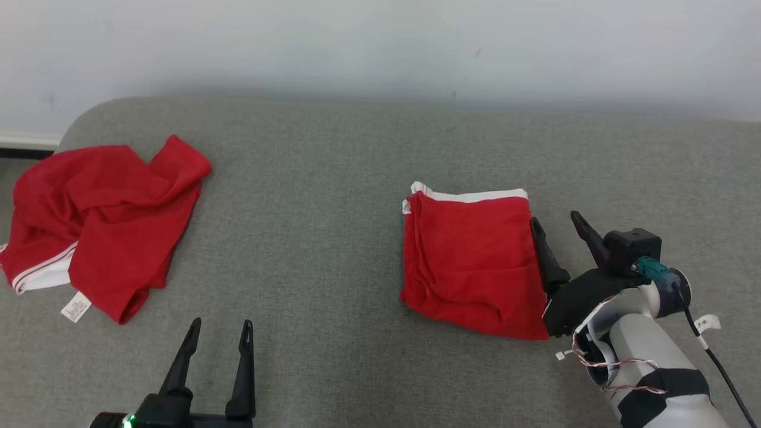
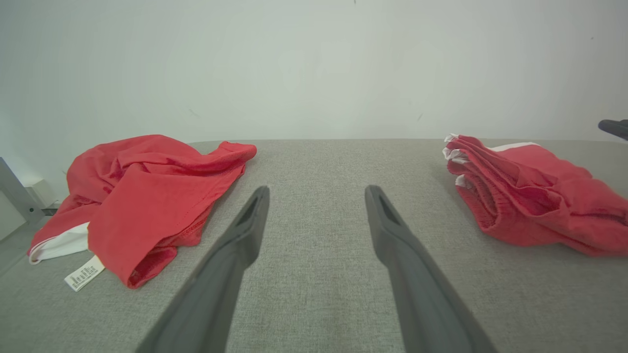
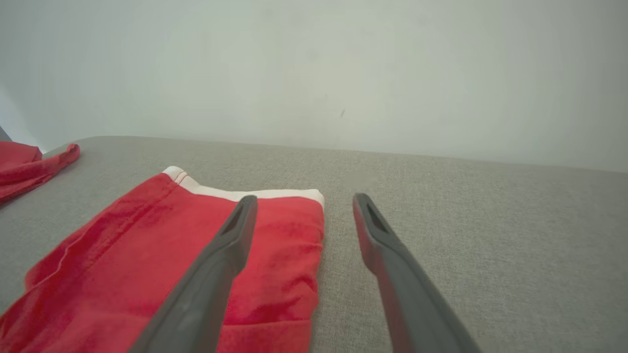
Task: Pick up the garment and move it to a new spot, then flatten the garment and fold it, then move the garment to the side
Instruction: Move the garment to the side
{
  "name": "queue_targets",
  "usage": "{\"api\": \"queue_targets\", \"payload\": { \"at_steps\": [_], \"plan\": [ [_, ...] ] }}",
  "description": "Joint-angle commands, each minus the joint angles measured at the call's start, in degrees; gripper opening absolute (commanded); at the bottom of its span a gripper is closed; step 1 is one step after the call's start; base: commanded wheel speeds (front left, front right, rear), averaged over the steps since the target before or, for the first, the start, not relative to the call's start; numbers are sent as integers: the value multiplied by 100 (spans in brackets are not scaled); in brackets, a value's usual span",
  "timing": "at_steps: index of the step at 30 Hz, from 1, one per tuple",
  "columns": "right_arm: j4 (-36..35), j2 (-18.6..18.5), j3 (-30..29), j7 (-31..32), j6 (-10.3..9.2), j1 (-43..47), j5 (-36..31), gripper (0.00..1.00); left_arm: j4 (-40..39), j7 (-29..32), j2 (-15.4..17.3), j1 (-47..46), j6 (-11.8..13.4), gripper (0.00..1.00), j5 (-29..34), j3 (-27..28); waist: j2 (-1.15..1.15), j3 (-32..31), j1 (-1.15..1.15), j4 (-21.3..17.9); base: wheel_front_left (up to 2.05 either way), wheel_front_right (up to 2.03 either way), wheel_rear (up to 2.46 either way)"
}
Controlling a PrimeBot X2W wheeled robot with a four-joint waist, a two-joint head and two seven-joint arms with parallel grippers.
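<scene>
The big grey cloth-covered top (image 1: 333,238) holds everything. On its left side lies the crumpled red cloth garment with a white band (image 1: 107,220), all bunched up. Well apart from it, right of the middle, lies the folded red cloth garment with a white strip along its far edge (image 1: 469,261). It is a neat, thick square, so I think the folding is done. The step now looks like moving it to the side.

The right gripper (image 1: 555,219) is wide open and holds nothing. It sits at the folded garment's right edge, one finger over the red cloth and the other over the grey top. To do this well, it should go low and pinch all the layers, not just the top one. Then it should move slowly, or the fold may fall open. The left gripper (image 1: 221,325) is wide open too and holds nothing. It is up in the air at the front, nearer the crumpled garment.

I see no box or basket. Both garments lie right on the grey top. A small white tag (image 1: 75,307) sticks out at the crumpled one's near edge.
</scene>
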Motion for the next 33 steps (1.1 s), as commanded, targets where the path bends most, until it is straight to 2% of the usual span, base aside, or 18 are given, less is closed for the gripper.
{"api": "queue_targets", "payload": {
  "at_steps": [1,4,17,18,19,26,33],
  "plan": [
    [318,-21,43,53,-14,-171,85,100,16,-19,-6,-112,46,100,-88,-50,-1,193,0,176,0,0,0],
    [911,34,115,95,-14,-397,226,100,22,-19,-7,-198,103,100,-125,-123,-1,307,0,241,0,0,0],
    [1951,219,605,80,-14,-575,615,100,48,-19,-6,-386,165,100,-181,-166,-1,498,0,205,0,0,0],
    [1988,230,644,63,-14,-592,645,69,49,-19,-7,-410,163,100,-188,-177,-1,510,0,199,0,0,0],
    [2016,238,689,57,-14,-612,678,0,52,-19,-6,-430,162,100,-197,-179,-1,521,0,195,0,0,0],
    [2019,-45,1077,-65,-18,-927,808,0,32,-19,-8,-458,150,100,-206,-142,-1,613,0,70,0,0,0],
    [1712,-730,1671,37,-16,-1450,924,0,-15,-19,-6,-645,99,100,-190,-135,-1,918,0,-203,0,0,0]
  ]
}}
